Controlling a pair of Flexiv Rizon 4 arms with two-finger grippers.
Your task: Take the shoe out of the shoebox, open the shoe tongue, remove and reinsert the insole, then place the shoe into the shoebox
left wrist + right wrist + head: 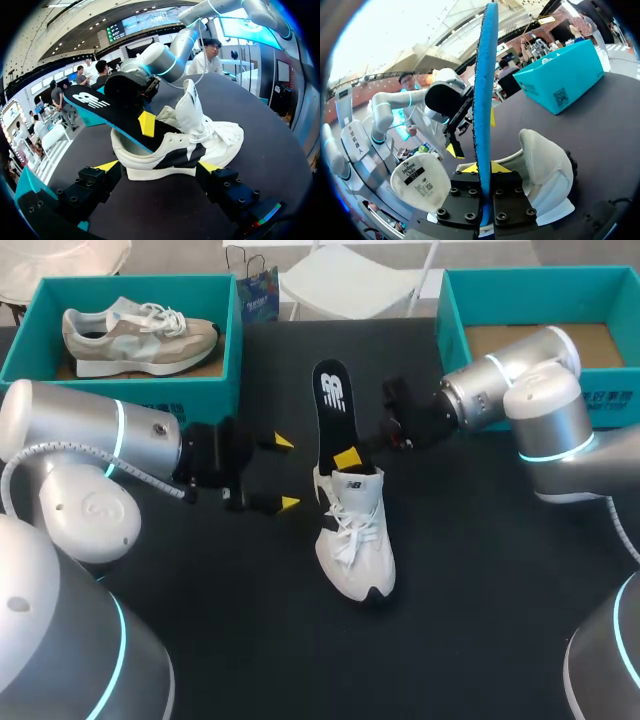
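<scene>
A white shoe (356,535) lies on the black table, toe toward me, its tongue (420,181) standing up. The black insole (330,405), blue underneath, sticks out of the shoe's opening toward the far side. My right gripper (347,457) is shut on the insole near the heel rim; in the right wrist view the insole's blue edge (485,95) stands up between the closed fingers of that gripper (484,171). My left gripper (286,472) is open just left of the shoe. In the left wrist view this gripper (159,167) flanks the shoe's side (190,147) without touching it.
A teal shoebox (222,390) at the back left holds a beige shoe (140,335). A second teal shoebox (450,310) stands at the back right behind my right arm, its cardboard floor bare. A small blue bag (258,295) sits past the far edge.
</scene>
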